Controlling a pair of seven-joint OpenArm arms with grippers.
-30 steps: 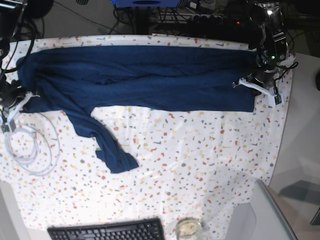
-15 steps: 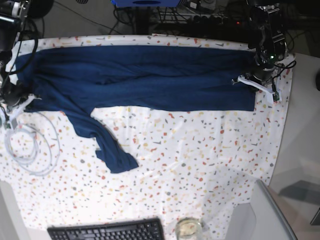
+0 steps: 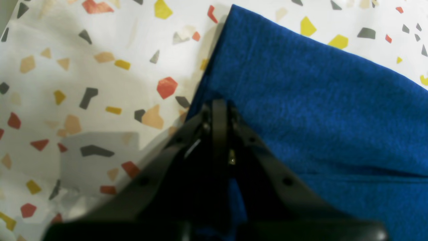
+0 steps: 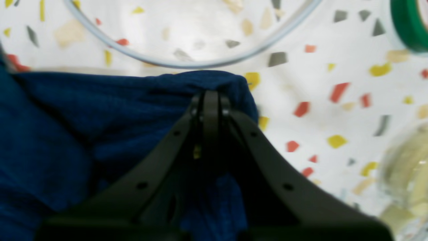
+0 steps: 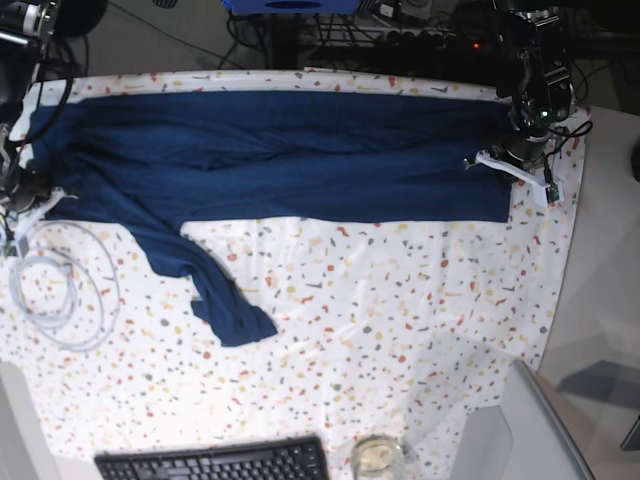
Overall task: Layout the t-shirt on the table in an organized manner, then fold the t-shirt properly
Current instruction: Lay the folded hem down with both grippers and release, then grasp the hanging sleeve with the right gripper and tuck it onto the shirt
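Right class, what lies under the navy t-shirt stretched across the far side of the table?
Under the t-shirt lies the speckled table cloth, visible all around its edges. Whatever else sits beneath the fabric is covered. The left claw and right claw each pinch an end.

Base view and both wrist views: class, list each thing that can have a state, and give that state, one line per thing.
t-shirt: stretched in a long band across the table's far side, one sleeve hanging toward the near side.
left claw: shut on the t-shirt's edge.
right claw: shut on the t-shirt's edge.
clear tubing: coiled loosely on the table.
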